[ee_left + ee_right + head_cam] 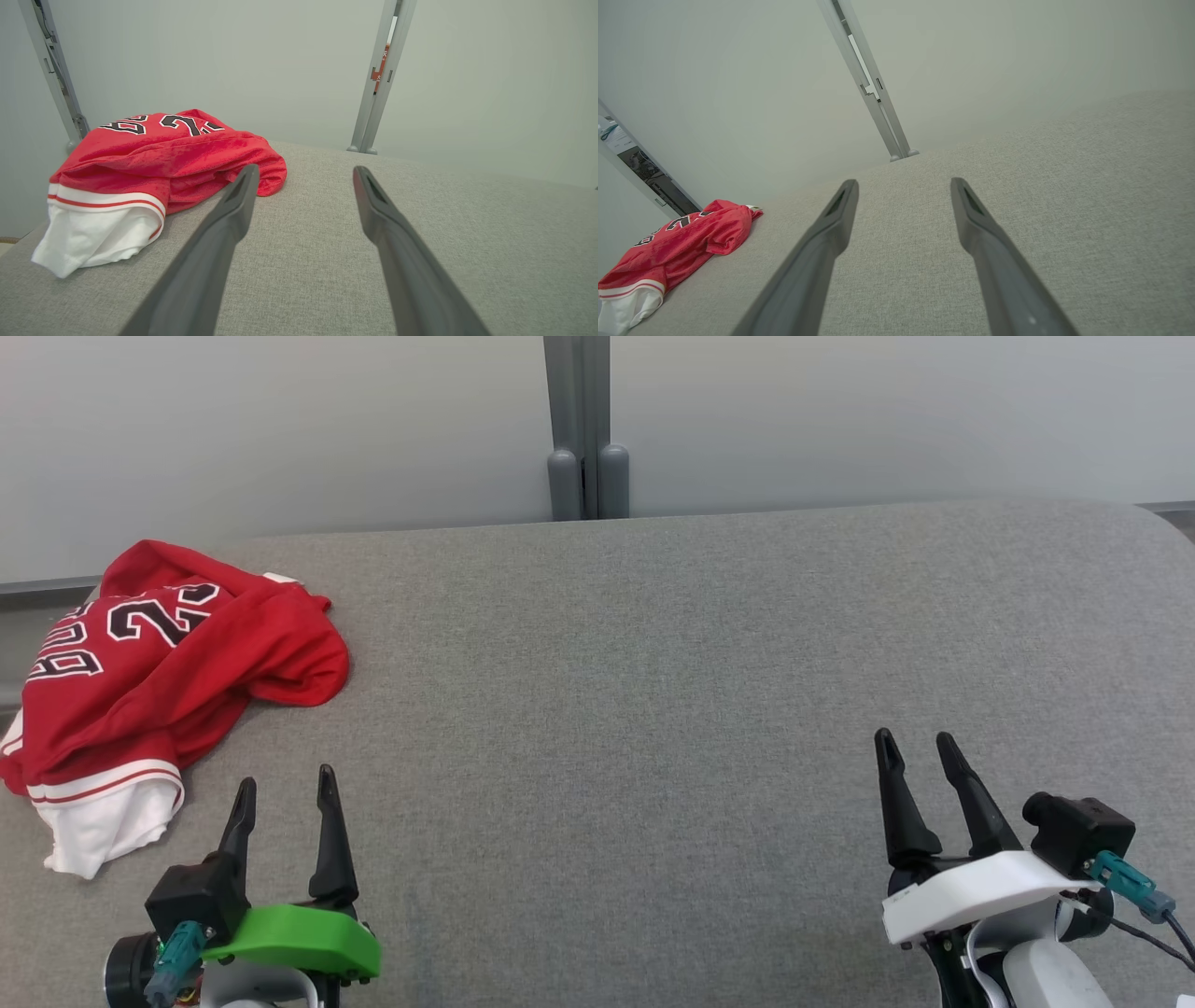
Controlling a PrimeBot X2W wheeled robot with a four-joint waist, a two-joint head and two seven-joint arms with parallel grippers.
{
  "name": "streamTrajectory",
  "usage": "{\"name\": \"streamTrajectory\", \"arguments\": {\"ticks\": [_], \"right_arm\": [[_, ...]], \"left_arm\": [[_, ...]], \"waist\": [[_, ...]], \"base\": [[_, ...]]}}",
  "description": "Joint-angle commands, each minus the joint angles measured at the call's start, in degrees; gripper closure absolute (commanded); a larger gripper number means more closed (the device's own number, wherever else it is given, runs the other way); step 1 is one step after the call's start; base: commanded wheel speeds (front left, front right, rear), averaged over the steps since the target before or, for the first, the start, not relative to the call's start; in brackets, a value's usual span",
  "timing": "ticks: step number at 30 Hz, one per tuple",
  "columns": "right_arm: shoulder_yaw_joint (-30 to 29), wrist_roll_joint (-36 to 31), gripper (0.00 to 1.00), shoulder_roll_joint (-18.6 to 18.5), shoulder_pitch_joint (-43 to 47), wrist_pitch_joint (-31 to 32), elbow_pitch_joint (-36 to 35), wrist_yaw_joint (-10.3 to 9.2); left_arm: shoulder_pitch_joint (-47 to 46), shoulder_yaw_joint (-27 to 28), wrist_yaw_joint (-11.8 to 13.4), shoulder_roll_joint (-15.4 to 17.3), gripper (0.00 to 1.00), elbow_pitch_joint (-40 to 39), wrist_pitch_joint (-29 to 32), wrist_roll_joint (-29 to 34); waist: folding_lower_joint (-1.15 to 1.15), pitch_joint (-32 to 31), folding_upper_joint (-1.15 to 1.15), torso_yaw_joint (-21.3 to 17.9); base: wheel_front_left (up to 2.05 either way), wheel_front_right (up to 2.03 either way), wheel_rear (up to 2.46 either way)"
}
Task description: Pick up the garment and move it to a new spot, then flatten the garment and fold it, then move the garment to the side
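- Head view: garment bunched at far-left of grey pad; left gripper, right gripper both agape, empty.
- Left wrist view: garment near, ahead-left, untouched; pickup not begun.
- Right wrist view: garment well apart. Next, prob: L reach, pinch a fold.

garment: soft matt cloth | table: matt woven fabric

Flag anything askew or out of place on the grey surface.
The red-and-white jersey lies bunched in a heap at the left edge of the grey fabric surface; nothing else stands out.
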Motion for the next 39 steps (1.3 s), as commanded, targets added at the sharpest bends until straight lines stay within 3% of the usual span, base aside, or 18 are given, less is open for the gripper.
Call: {"name": "streamTrajectory", "arguments": {"ticks": [1,20,39], "right_arm": [[0.1,-1.6,0.0,0.0,-0.1,-0.5,-0.5,0.03],[0.0,-9.7,0.0,0.0,0.4,-2.6,0.2,0.03],[0.2,-9.3,0.0,0.0,0.4,-3.5,2.5,0.03]], "left_arm": [[0.2,-0.2,0.3,0.6,0.0,-0.1,-0.5,1.5],[-0.1,-1.2,0.4,0.5,0.0,1.9,-2.6,7.9],[0.3,-1.6,0.7,0.2,0.0,2.5,-3.5,9.0]], "waist": [[0.0,0.0,0.0,0.0],[0.0,0.1,0.0,0.5],[0.0,-0.3,0.0,0.7]], "base": [[0.0,0.0,0.0],[0.0,0.0,0.0],[0.0,0.0,0.0]]}}
